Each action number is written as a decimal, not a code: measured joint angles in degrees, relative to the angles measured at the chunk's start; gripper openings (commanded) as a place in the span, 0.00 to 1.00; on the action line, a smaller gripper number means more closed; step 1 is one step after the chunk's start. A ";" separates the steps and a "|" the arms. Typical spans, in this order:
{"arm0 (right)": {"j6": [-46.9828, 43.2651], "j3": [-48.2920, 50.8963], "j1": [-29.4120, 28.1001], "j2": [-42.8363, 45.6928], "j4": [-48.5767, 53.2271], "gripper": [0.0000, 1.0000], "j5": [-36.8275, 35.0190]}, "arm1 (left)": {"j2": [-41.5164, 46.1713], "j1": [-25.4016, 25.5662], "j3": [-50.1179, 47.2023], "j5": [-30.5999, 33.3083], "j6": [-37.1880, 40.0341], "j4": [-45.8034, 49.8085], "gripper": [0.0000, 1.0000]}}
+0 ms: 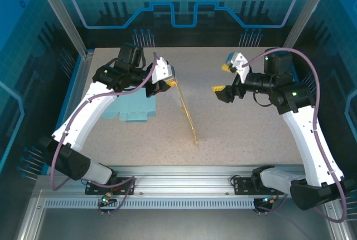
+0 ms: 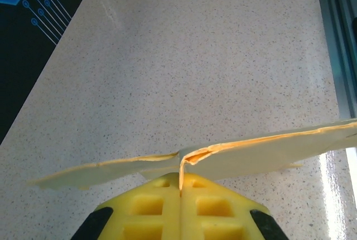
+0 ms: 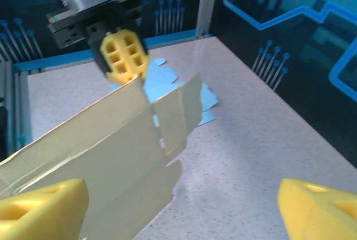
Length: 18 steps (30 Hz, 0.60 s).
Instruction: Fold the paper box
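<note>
Speckled table (image 1: 234, 128), blue circuit-patterned walls (image 1: 184, 0)

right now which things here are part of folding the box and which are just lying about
Job: tan paper box; left gripper, shut on its edge; right gripper, open, apart from it.
Lying about: light blue paper cutout, flat on the table, left side.

The left gripper (image 1: 172, 79) pinches the top corner of the paper box (image 1: 187, 113), a flattened yellow sheet seen almost edge-on. The sheet slants down from the gripper, with its far end in the air above the speckled table (image 1: 240, 128). The right gripper (image 1: 222, 78) hangs well apart from the sheet with its fingers spread, facing it. Light blue paper (image 1: 134, 109) lies flat under the left arm.
</note>
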<state>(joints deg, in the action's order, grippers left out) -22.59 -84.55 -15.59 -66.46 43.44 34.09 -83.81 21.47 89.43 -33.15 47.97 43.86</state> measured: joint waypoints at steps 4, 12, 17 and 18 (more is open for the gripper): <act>4.11 0.22 -8.83 -0.52 -0.46 0.93 -9.84 | -0.98 0.00 0.92 2.73 -3.13 -0.85 0.00; 10.27 -0.79 -19.45 -2.97 -0.33 0.93 -20.17 | -1.66 0.00 2.12 4.90 -5.97 -1.33 0.00; 10.82 -2.01 -22.53 -6.23 0.90 0.91 -23.15 | -1.77 0.00 2.14 4.94 -6.05 -1.40 0.00; 11.08 -2.54 -23.21 -7.15 1.20 0.91 -23.82 | -1.92 0.00 2.14 4.98 -6.05 -1.49 0.00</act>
<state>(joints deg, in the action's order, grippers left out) -11.51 -87.09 -38.81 -73.60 44.64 10.26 -85.73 21.47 91.57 -28.16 41.91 42.37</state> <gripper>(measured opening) 0.913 0.055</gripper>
